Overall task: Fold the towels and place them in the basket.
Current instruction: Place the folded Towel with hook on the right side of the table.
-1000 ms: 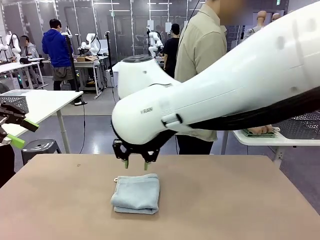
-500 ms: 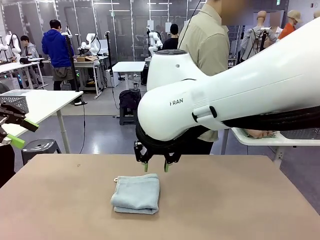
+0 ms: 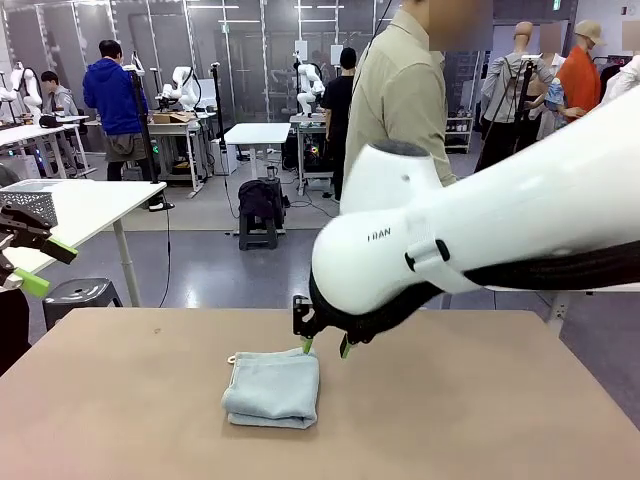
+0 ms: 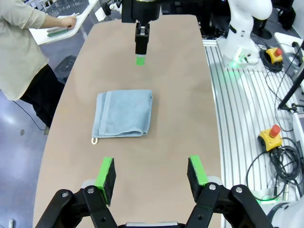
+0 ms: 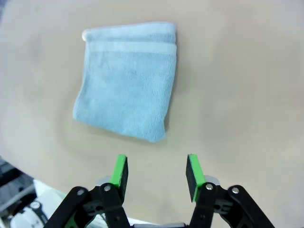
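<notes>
On the brown table (image 3: 480,400), the right arm (image 3: 500,230) has swept rightward during the last second. The folded towel (image 3: 272,388) lies unmoved at the table's middle, so folding looks finished and a pick-up probably comes next. The right gripper (image 3: 324,349) hangs by its far right corner, jaws apart, empty. The left gripper (image 4: 151,172) waits wide and empty

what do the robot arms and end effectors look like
The right arm is glossy white with rounded joints, small dark lettering near the wrist and a black cable bundle along its underside. The right end effector and left end effector are black two-finger linkages with bright green pads.
</notes>
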Tool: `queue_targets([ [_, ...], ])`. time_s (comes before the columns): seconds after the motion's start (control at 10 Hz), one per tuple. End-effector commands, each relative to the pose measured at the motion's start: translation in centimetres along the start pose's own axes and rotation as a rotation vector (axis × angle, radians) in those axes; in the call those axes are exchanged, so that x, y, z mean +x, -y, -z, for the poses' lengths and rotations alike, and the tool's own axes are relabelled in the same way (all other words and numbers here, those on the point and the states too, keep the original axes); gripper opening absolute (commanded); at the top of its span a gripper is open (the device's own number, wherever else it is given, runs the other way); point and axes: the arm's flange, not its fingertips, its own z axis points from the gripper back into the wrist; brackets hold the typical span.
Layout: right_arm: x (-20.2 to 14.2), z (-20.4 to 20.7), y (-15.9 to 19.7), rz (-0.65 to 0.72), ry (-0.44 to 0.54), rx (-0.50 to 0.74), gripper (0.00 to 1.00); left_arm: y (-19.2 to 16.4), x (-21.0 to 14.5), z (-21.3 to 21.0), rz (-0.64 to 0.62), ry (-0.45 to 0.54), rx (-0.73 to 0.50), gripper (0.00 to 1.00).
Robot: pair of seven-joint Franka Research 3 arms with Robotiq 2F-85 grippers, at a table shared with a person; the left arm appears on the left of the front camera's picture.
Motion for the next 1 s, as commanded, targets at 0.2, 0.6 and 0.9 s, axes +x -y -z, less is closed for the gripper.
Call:
queue_targets([
  [0.2, 0.5, 6.3, 2.1, 0.095, 0.056, 0.117, 0.63, 0.0, 0.2, -0.1, 0.022, 0.029, -0.005, 0.77],
  [0.6, 2.3, 10.4, 3.1, 0.171, 0.019, 0.136, 0.63, 0.0, 0.2, -0.1, 0.022, 0.029, -0.005, 0.77],
  [0.9, 3.5, 12.3, 3.5, 0.199, 0.01, 0.16, 0.63, 0.0, 0.2, -0.1, 0.022, 0.029, -0.005, 0.77],
])
